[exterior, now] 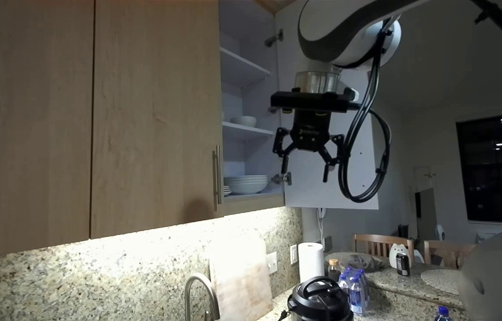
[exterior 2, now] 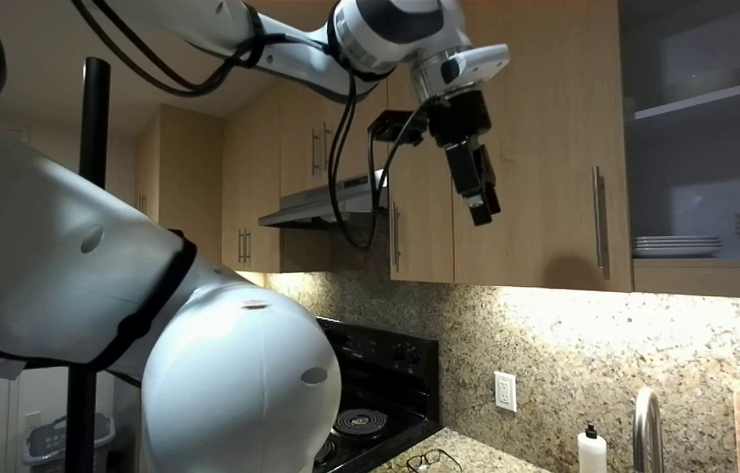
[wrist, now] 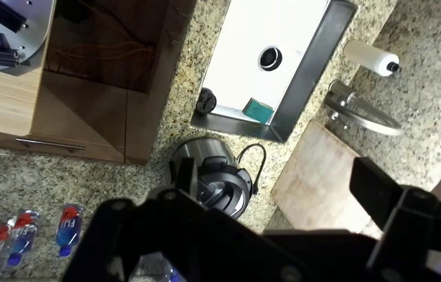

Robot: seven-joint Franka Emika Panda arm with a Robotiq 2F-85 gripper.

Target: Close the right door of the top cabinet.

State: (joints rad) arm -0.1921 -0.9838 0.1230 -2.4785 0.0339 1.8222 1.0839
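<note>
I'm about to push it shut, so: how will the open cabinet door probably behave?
The door will probably stay stiff, as it looks like one flat, tall panel. It should swing rather than slide or tip, since metal hinges join its edge to the cabinet. Its smooth-looking pale inner face might let the gripper skid.

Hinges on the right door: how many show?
3, along the right door in an exterior view: upper hinge, middle hinge (partly hidden), lower hinge. Others may be hidden.
</note>
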